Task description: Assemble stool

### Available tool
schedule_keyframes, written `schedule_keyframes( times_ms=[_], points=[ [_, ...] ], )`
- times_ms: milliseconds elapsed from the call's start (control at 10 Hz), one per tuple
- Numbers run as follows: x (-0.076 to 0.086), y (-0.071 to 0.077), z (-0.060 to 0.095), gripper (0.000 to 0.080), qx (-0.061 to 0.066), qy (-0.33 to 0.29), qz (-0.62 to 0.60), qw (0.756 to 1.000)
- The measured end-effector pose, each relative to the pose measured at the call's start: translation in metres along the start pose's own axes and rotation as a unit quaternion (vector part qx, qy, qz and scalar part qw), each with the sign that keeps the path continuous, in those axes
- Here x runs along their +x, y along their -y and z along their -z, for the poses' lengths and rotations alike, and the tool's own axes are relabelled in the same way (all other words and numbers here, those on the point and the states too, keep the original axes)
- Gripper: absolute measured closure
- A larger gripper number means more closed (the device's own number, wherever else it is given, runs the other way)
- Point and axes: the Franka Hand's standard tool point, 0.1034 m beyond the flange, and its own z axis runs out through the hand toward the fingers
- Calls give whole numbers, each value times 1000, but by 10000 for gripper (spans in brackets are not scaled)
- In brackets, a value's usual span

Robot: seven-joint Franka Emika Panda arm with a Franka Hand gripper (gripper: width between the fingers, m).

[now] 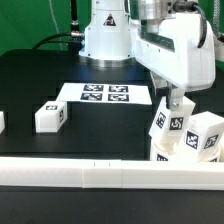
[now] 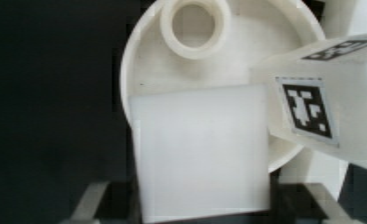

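Observation:
The stool's round white seat [image 2: 183,60] fills the wrist view, with a round hole near its rim. A white leg [image 2: 198,150] stands on it between my fingers. A second tagged leg [image 2: 318,100] stands beside it. My gripper [image 2: 201,202] straddles the first leg and is closed on it. In the exterior view my gripper [image 1: 172,102] hangs over the tagged legs [image 1: 172,124] at the exterior view's right. A loose tagged leg [image 1: 50,117] lies on the black table at the left.
The marker board [image 1: 105,95] lies in the middle of the table, in front of the robot base [image 1: 105,35]. A long white rail [image 1: 100,178] runs along the front edge. A white part [image 1: 2,122] shows at the exterior view's left edge.

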Motion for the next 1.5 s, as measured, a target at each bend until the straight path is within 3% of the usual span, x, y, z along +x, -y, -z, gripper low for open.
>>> schedule_keyframes(
  times_ms=[100, 300, 400, 700, 800, 900, 1000, 1100, 1300, 1400, 1500],
  points=[
    [1, 0, 0, 466, 3, 3, -41, 999],
    [10, 2, 0, 466, 43, 23, -189, 981],
    [7, 3, -1, 466, 52, 24, -254, 965],
    [3, 3, -2, 445, 53, 32, -316, 947],
    [1, 3, -1, 445, 48, 32, -299, 953],
    [-3, 7, 6, 268, 41, 39, -273, 960],
    [-3, 11, 14, 268, 51, 46, -260, 963],
    [-3, 11, 19, 175, 59, 53, -272, 959],
    [-3, 9, 15, 156, 58, 49, -232, 970],
    [-6, 8, 13, 151, 52, 42, -183, 981],
    [-14, 6, 11, 151, 35, 27, -97, 994]
  ],
)
